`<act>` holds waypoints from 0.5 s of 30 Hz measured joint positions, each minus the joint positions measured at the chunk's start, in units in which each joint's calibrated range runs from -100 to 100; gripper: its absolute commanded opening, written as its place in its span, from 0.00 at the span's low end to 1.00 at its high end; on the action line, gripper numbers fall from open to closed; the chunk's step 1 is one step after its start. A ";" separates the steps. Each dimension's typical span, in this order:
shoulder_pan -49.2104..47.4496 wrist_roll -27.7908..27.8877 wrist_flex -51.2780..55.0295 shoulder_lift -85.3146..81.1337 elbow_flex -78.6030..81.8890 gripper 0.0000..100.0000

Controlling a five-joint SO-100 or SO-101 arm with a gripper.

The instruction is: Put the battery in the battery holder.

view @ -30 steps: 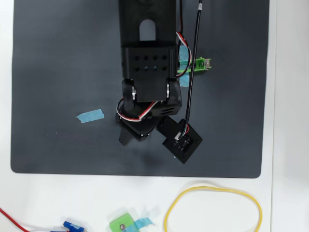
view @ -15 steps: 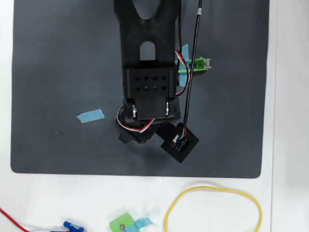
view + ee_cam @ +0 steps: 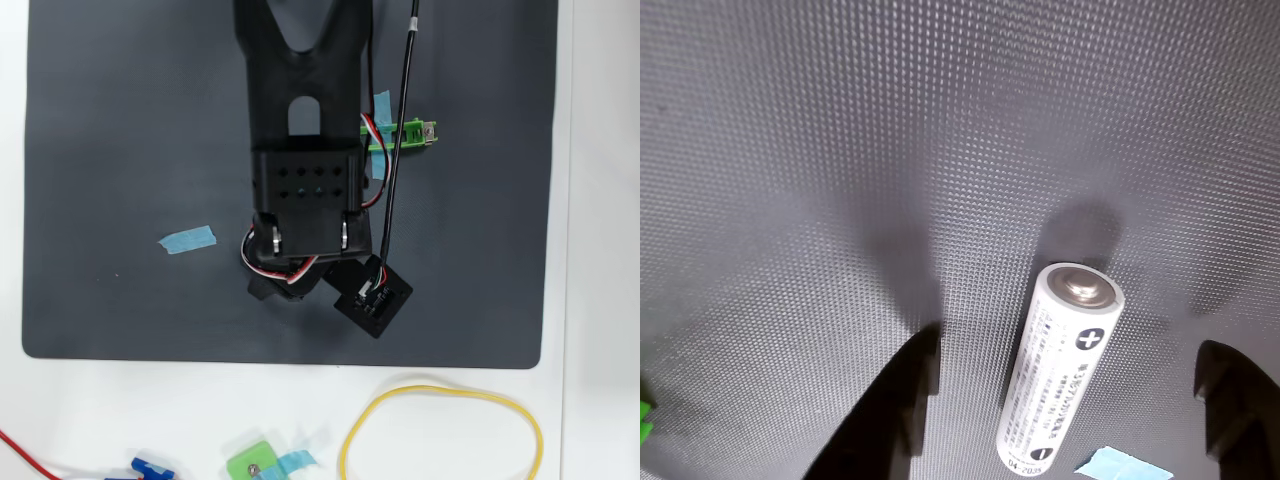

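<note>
Battery: I see a silver-white cylindrical battery lying on the dark dotted mat in the wrist view, plus mark near its capped end, minus lower down; the fine print is unreadable.
Claw: my black two-finger gripper is spread wide, one finger either side of the battery, neither touching, grasping nothing.
Holder: the narrow green plastic battery holder sits toward the mat's top edge in the overhead view, partly behind the arm.

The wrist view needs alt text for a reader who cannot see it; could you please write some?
A silver-white battery lies on a dark textured mat between the two black fingers of the open pincer, plus end facing the camera. A scrap of blue tape shows at the bottom edge.
</note>
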 measured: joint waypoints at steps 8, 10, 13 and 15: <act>0.90 0.16 2.76 4.07 -4.99 0.26; 0.90 0.16 5.08 4.84 -7.26 0.26; 0.90 0.16 5.43 5.18 -7.62 0.26; 0.90 0.16 5.43 5.35 -7.80 0.26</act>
